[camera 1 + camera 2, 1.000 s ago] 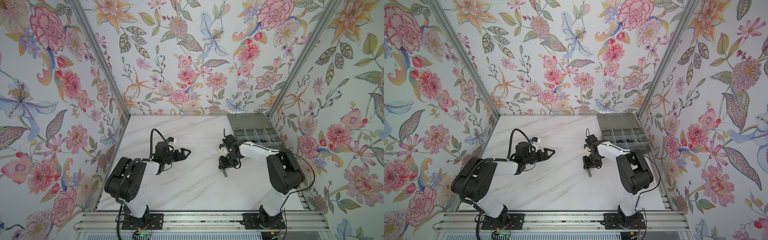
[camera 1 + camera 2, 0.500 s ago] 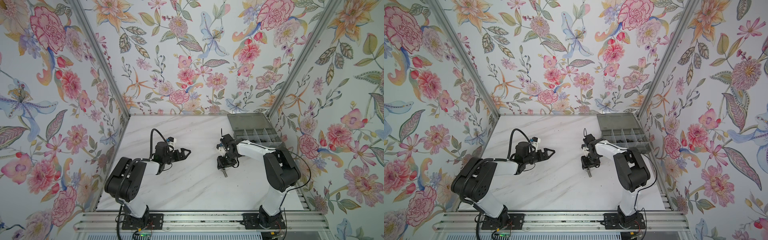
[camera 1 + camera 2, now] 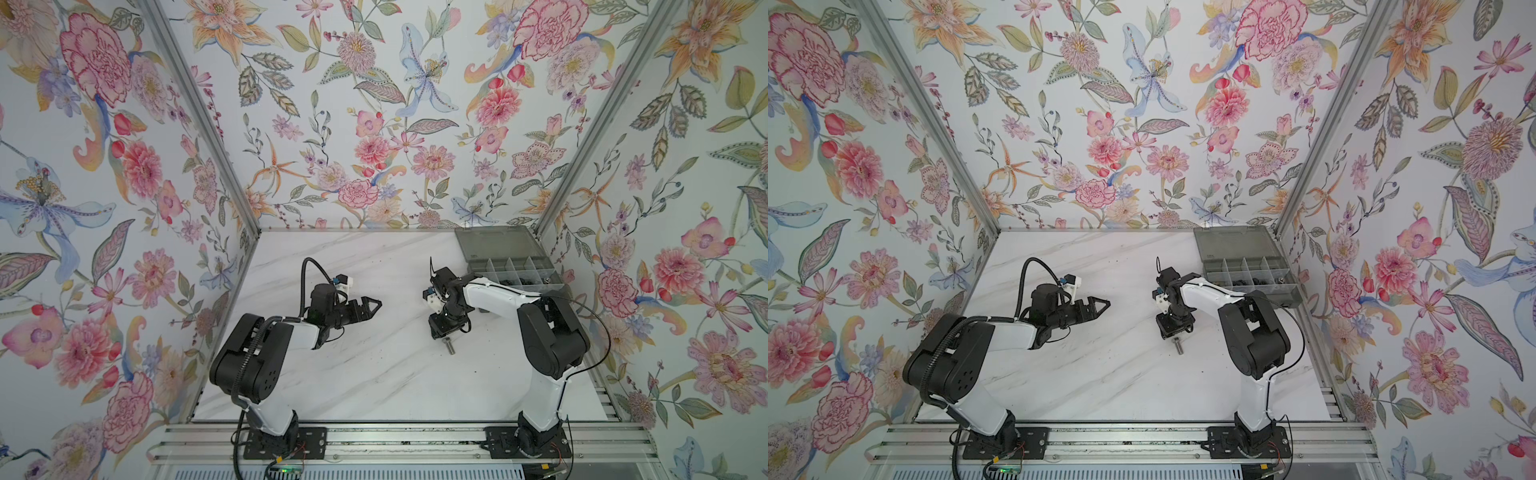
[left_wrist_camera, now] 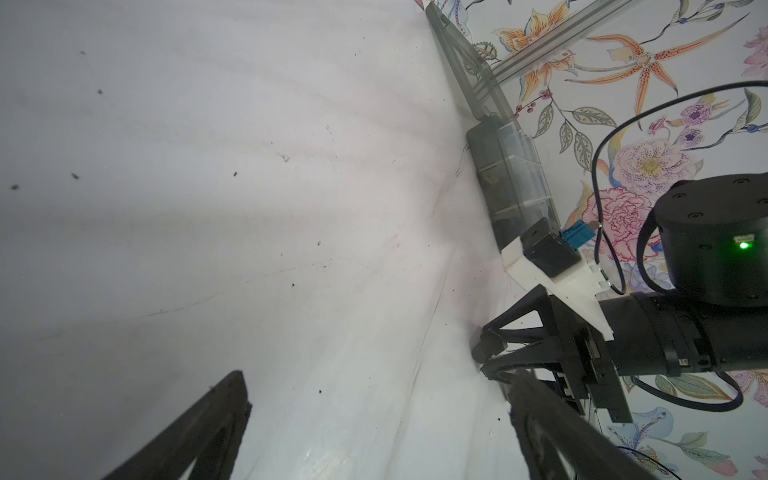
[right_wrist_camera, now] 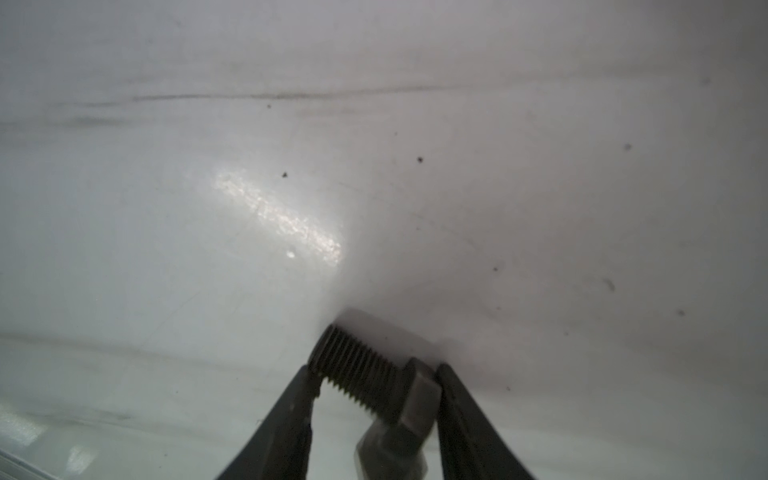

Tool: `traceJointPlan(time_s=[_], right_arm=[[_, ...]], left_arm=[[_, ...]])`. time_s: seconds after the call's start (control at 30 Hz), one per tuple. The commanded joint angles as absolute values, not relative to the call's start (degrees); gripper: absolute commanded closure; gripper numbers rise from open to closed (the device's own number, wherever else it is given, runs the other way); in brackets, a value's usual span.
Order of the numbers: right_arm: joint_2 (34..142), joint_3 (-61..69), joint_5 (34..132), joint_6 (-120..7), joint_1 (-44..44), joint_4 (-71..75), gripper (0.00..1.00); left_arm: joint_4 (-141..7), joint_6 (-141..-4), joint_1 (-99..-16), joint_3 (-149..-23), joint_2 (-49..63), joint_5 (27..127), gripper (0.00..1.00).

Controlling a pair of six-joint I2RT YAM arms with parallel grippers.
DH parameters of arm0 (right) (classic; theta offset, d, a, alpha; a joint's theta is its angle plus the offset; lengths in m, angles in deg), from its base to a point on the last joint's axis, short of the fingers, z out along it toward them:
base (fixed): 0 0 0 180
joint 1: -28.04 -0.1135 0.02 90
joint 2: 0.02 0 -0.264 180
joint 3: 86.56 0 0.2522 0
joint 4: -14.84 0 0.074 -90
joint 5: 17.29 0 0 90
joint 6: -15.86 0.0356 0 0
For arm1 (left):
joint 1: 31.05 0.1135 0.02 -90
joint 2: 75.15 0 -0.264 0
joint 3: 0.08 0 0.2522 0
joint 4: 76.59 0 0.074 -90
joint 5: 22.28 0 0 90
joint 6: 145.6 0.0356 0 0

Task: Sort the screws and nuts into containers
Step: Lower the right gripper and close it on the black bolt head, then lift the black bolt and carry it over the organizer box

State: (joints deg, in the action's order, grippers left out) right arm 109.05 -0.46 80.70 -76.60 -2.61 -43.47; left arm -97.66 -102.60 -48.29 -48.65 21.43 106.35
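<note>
Silver screw [image 5: 365, 374] caught slantwise in the right claw [image 5: 376, 369], low over the table [image 3: 374, 374].

The right claw stands about half shut. One of its fingers [image 5: 286, 424] presses the thread near the tip and the other bears on the hex head, so the screw sits skewed between them. It is near the table's middle and apparently not yet lifted clear. This grip looks shaky, since threads and a head corner give little purchase. The screw may pivot or pop out on the lift, or drop on the way to the organiser box [image 3: 505, 265], which is well apart in the far right corner. Released from too high, it could bounce into a wrong cell. The left claw [image 4: 379, 376] hangs wide open and empty, off to the side.
</note>
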Motion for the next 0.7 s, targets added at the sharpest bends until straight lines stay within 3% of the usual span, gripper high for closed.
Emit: traceJointPlan(time_s=[0.0,0.27,0.67], right_arm=[[110.54,1.26,76.88,-81.15,-2.72,-45.56,0.51],[111.01,3.00,74.39,-86.96,-3.32,-46.15,0.49],[112.06,2.21,75.32,-85.31,-3.95,-47.83,0.53]], left_arm=[[-98.72,-103.01,-47.68,-48.83,22.21,106.92,0.01],[-98.71,-103.10,-47.68,-48.85,21.88,106.91,0.01],[-98.86,-103.16,-47.67,-49.09,22.23,106.98,0.01]])
